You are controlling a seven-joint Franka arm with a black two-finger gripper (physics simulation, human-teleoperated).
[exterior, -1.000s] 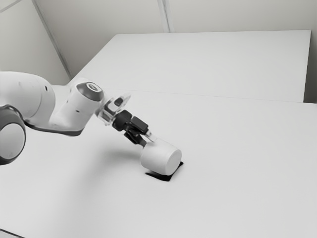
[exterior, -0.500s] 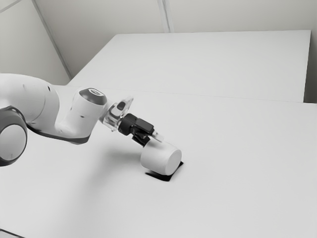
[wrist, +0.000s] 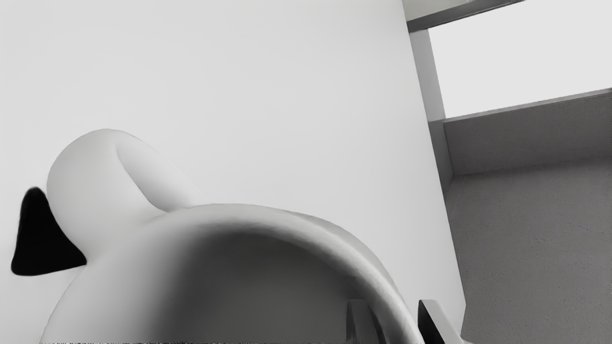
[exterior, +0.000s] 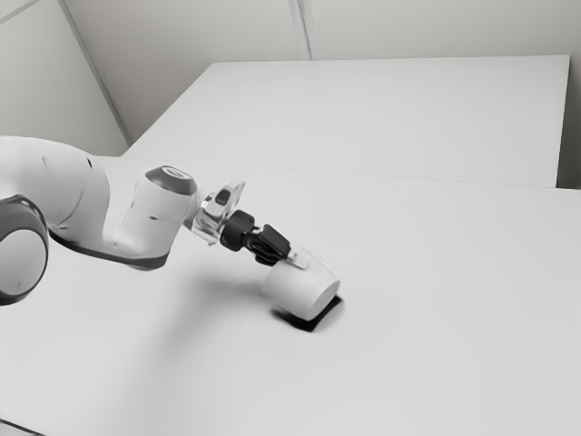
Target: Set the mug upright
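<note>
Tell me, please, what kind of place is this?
It looks like a simulated robot lab or test room: a robot arm reaches over a wide, plain table toward a white mug, with pale walls behind.

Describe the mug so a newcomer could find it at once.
On the white table, follow the arm to its black gripper. The white mug lies tilted there, fingers astride its rim. Its looped handle sets it apart from the black patch beneath.

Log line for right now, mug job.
mug: tipped, not upright | base: facing away from arm | jaws: shut on mug wall, one inside, one outside | handle: ungripped
</note>
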